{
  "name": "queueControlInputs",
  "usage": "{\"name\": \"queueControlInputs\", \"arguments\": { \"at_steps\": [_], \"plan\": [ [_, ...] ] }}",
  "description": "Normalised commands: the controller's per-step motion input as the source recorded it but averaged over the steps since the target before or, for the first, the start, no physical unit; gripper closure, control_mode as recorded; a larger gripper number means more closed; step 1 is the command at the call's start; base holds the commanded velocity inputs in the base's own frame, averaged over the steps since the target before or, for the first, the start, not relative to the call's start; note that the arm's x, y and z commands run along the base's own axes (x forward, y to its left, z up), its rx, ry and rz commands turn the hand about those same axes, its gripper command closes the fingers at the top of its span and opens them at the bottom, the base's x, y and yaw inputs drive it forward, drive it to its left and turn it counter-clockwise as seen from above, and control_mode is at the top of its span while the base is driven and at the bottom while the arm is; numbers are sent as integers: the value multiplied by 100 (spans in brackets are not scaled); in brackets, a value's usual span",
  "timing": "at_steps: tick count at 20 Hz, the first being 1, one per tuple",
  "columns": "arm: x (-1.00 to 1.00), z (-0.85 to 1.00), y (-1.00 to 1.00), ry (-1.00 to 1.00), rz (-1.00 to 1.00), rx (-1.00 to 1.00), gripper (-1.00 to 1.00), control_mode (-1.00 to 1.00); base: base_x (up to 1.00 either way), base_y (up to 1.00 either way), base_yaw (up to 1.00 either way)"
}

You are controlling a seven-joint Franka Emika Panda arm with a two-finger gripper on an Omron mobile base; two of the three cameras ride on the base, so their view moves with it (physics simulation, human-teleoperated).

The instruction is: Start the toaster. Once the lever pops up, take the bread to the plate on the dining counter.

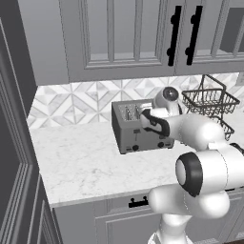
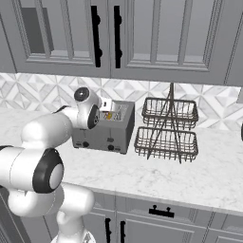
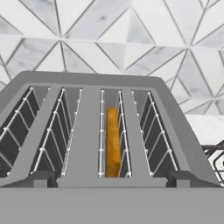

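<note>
left base view: the toaster (image 1: 141,127) stands on the marble bench (image 1: 81,162) against the tiled wall, its levers and knobs facing forward. the arm reaches over it, and the claw (image 1: 146,114) hangs just above the top slots. the wire basket rack (image 1: 209,102) stands beside it.

right base view: the hand sits over the toaster's near top corner, with a sliver of golden bread (image 2: 108,115) showing in a slot.

hand view: the camera looks straight down into the slots; the bread stands on edge in the third slot from the left, sunk low between the wire guides. the claw's jaws stand wide apart, gripping nothing.

judged from this, the step in hand is reaching for the bread. the next move calls for lowering the wide claw astride the slice, closing on its upper edge and lifting straight up, clear of the guides.
</note>
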Motion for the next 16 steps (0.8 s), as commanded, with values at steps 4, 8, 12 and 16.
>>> {"name": "queueControlInputs", "arguments": {
  "at_steps": [4,8,12,16],
  "plan": [
    [2,-8,0,0,0,0,-100,-100,0,0,0],
    [8,-23,0,0,0,0,-100,-100,0,0,0],
    [11,-20,0,0,0,0,-100,-100,0,0,0],
    [13,-12,0,0,0,0,-100,-100,0,0,0]
  ]
}}
